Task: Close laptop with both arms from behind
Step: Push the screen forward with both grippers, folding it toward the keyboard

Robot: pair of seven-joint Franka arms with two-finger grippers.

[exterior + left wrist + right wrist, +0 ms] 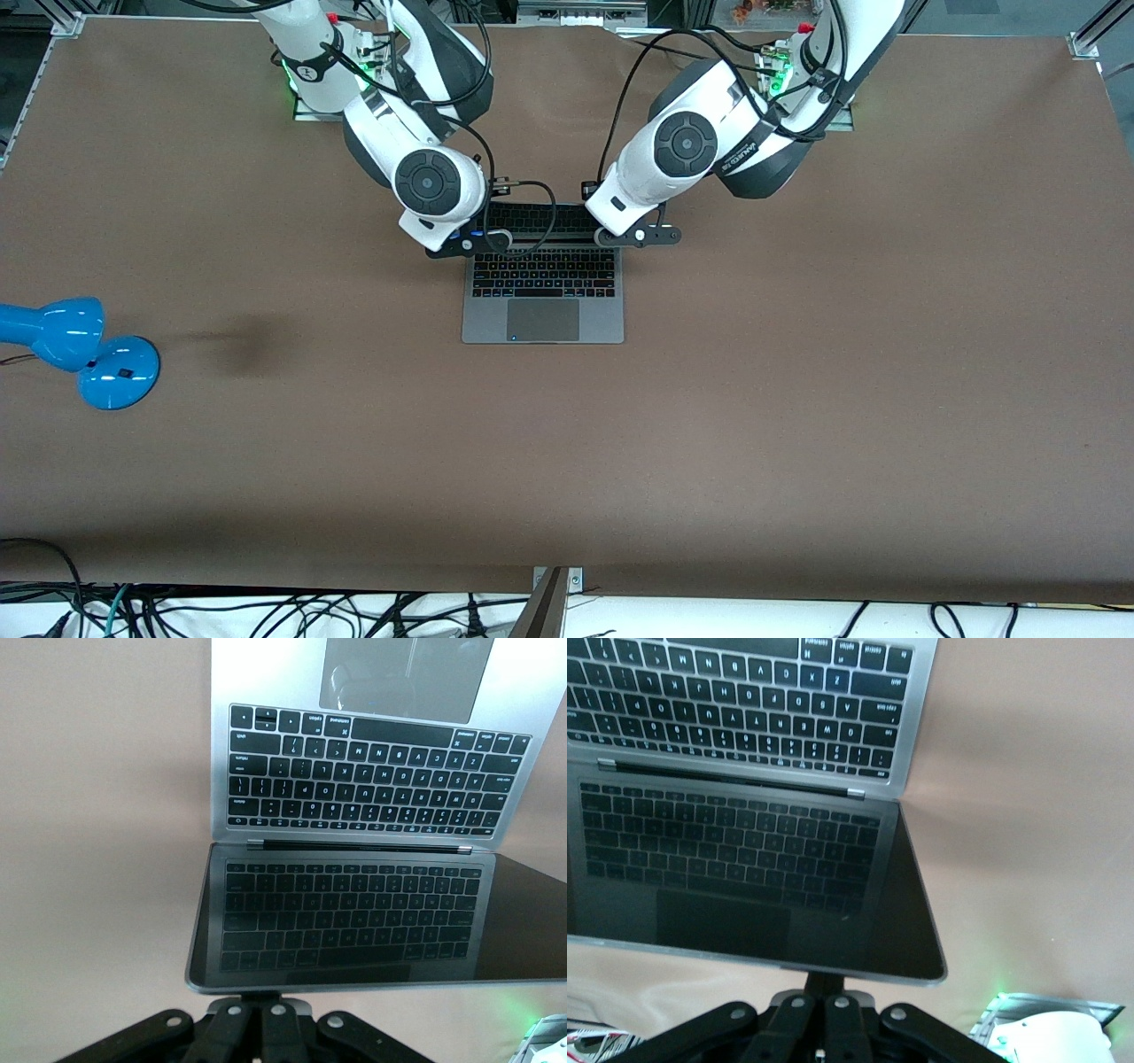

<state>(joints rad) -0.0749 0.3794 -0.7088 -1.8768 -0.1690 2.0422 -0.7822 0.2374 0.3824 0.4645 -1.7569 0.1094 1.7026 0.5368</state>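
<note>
The grey laptop (542,301) lies open at the middle of the table, its keyboard and trackpad toward the front camera. Its black screen (345,912) stands up and mirrors the keys. Both arms reach down over the lid's top edge from the robots' side. My left gripper (260,995) is shut, its tips pressed together against the back of the lid's top edge near the corner toward the left arm's end. My right gripper (830,979) is shut too, its tips against the same edge of the screen (744,868). In the front view the left gripper (633,235) and right gripper (465,244) flank the screen.
A blue desk lamp (89,350) lies near the table's edge at the right arm's end. Cables (266,611) hang below the table's front edge. The arm bases (310,89) stand along the robots' edge of the brown table (797,399).
</note>
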